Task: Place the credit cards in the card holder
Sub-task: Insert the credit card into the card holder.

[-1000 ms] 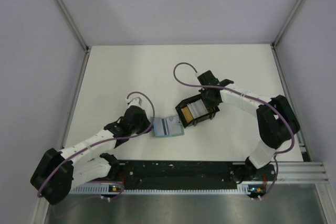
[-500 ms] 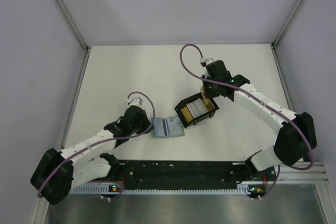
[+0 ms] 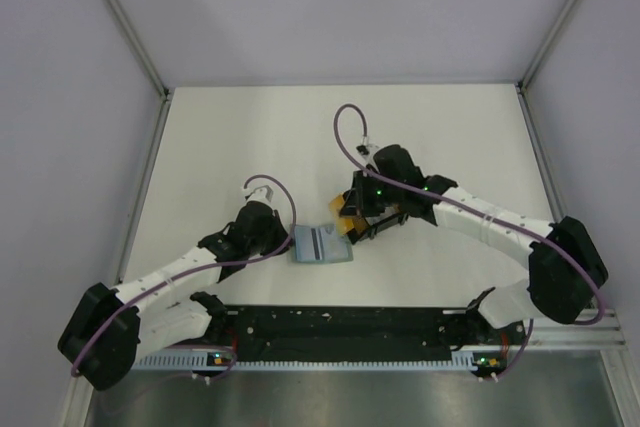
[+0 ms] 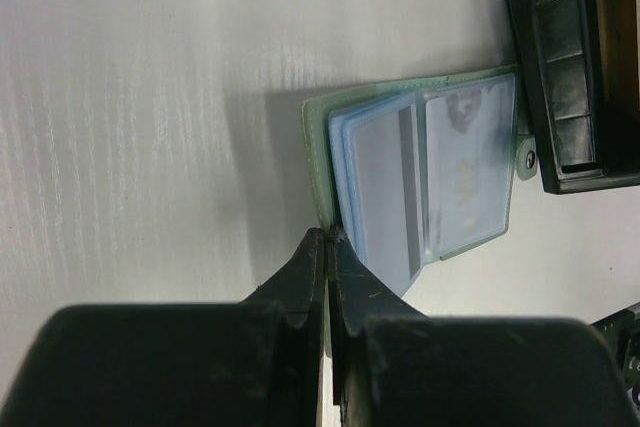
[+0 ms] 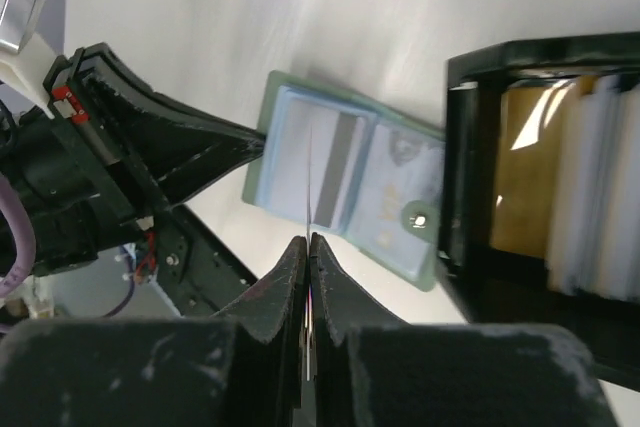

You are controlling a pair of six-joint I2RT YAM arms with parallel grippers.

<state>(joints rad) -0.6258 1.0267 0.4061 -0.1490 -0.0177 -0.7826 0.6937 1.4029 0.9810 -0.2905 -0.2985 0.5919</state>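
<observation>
- We see the left claw [image 4: 327, 247] clamped on the green edge of the holder [image 4: 420, 172], fingers together with only the cover between them.
- The holder lies open and flat on the tabletop [image 4: 150, 97], pale blue sleeves up, just beside the box [image 4: 565, 77] on its tab side.
- A striped card [image 4: 385, 187] sits in the sleeve nearest the left claw.
- We see the right claw [image 5: 308, 242] pinched on a card [image 5: 309, 182], which shows edge-on as a thin line over the holder's striped sleeve.
- We cannot tell whether that card touches the holder.
- The box is black and open, with yellow and white cards [image 5: 590, 197] standing in it.
- From the top, the right arm reaches across the box, and the two claws are near each other at opposite sides of the holder.
</observation>
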